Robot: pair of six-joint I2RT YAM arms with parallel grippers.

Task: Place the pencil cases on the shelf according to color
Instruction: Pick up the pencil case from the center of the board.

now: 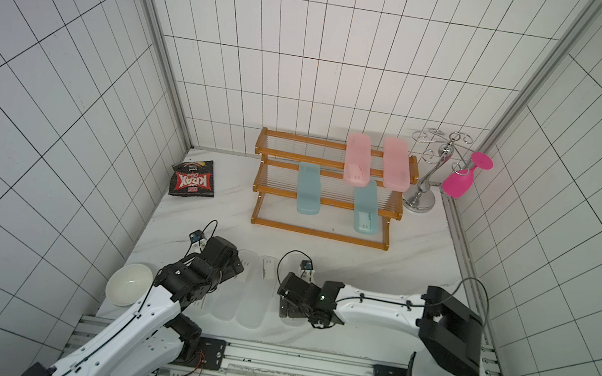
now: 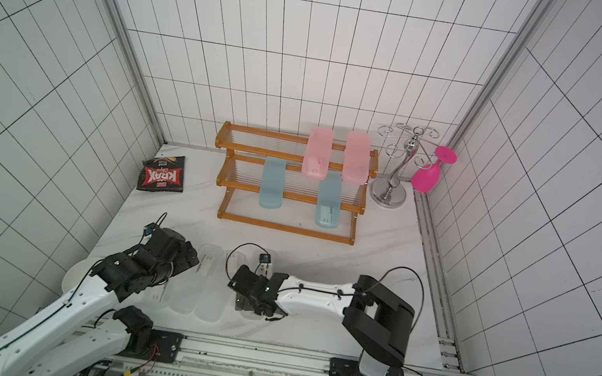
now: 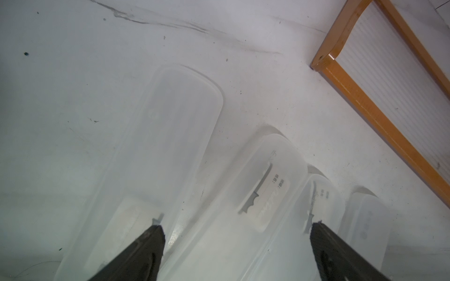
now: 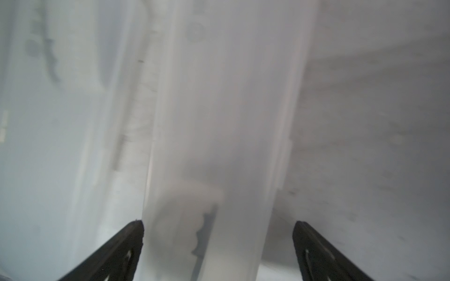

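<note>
Four clear pencil cases [image 1: 255, 300] lie side by side on the white table [image 1: 379, 275], in front of the shelf [image 1: 318, 233] and apart from it. The end case [image 4: 219, 133] of the row sits between the wide-spread fingers of the right gripper [image 4: 218, 223], unclamped. At the row's other end the left gripper [image 3: 237, 227], equally spread, hovers above the cases. Two pink cases [image 1: 356, 161] rest on the shelf's top tier, and two teal cases [image 1: 307, 194] on the middle one.
</note>
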